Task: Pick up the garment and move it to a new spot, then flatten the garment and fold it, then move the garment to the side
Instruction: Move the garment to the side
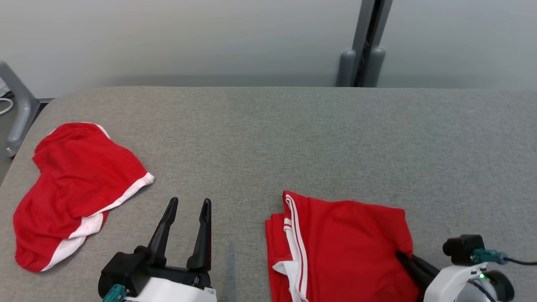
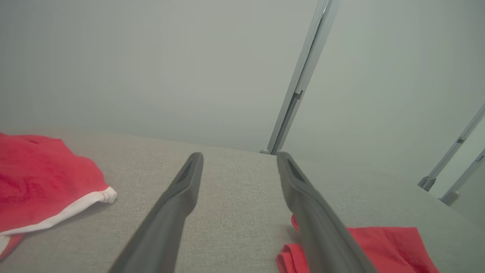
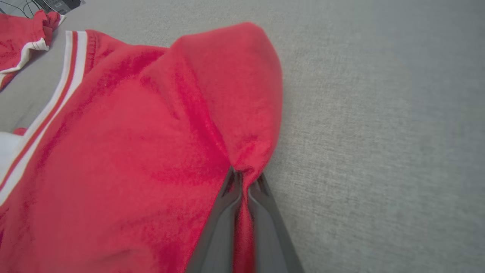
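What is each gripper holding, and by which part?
The right gripper is shut on the folded red garment, pinching its right edge. The left gripper is open, holding nothing.

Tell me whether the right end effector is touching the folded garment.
Touching. The right wrist view shows the right end effector shut on a pinch of the folded garment, red cloth bunched in its grip.

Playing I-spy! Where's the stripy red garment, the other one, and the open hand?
stripy garment (image 1: 352, 239), head view, red middle
white-edged garment (image 1: 79, 180), head view, red middle
left hand (image 1: 189, 202), head view, between fingertips
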Tool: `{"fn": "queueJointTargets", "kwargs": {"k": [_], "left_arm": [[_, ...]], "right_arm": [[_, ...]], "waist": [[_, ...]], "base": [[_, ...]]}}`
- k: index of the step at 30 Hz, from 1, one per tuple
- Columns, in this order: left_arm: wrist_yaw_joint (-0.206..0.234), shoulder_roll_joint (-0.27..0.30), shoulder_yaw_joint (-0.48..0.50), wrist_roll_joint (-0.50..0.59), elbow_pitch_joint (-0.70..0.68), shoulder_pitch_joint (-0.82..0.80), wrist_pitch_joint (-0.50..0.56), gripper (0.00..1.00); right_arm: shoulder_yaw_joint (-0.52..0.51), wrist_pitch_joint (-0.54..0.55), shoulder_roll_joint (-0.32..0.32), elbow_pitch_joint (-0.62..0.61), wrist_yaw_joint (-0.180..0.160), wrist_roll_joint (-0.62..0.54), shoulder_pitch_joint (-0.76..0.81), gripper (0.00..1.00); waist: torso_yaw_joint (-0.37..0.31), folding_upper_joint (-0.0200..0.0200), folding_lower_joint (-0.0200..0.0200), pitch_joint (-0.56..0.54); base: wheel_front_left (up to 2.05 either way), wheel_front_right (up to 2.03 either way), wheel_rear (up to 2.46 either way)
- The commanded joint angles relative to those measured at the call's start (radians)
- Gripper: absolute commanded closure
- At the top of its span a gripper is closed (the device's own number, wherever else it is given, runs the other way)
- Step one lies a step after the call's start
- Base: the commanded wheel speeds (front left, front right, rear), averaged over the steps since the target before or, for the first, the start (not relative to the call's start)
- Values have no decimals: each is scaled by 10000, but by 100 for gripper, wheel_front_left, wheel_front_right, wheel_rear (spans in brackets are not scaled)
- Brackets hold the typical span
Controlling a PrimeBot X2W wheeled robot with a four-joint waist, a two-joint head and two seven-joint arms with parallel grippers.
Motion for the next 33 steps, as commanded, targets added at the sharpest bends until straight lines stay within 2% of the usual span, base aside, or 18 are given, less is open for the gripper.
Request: {"fn": "queueJointTargets", "kwargs": {"k": [1,10,16,20,22,26,33], "left_arm": [[-53,34,6,86,-69,-227,-38,0],[-239,36,-172,623,-243,-878,-27,0],[-557,36,-263,1050,-399,-1579,-26,0],[-805,42,-283,1570,-537,-2114,-26,0],[-887,37,-168,1689,-682,-2464,-26,0],[-1030,37,59,1821,-897,-2830,-26,0],[-1200,36,336,1915,-1274,-3226,-26,0]], "right_arm": [[78,23,-302,14,-6,-100,-213,100],[1128,-79,-2130,227,-6,-269,-1739,100],[1297,-581,-3172,865,-8,136,-3071,100],[1422,-1013,-3793,1472,-8,289,-3817,100],[1505,-1211,-4311,1941,-17,389,-4392,100],[1163,-1433,-4919,2767,-17,563,-5178,100],[892,-1293,-5754,4208,-15,-111,-6383,100]], "waist": [[-168,-1,0,102],[-1053,-1,0,1216],[-1459,-1,0,2413],[-1501,-1,0,3152],[-1508,-1,0,3629],[-1483,-1,0,4209],[-1354,-1,0,4923]], "base": [[0,0,0],[0,0,0],[0,0,0],[0,0,0],[0,0,0],[0,0,0],[0,0,0]]}}
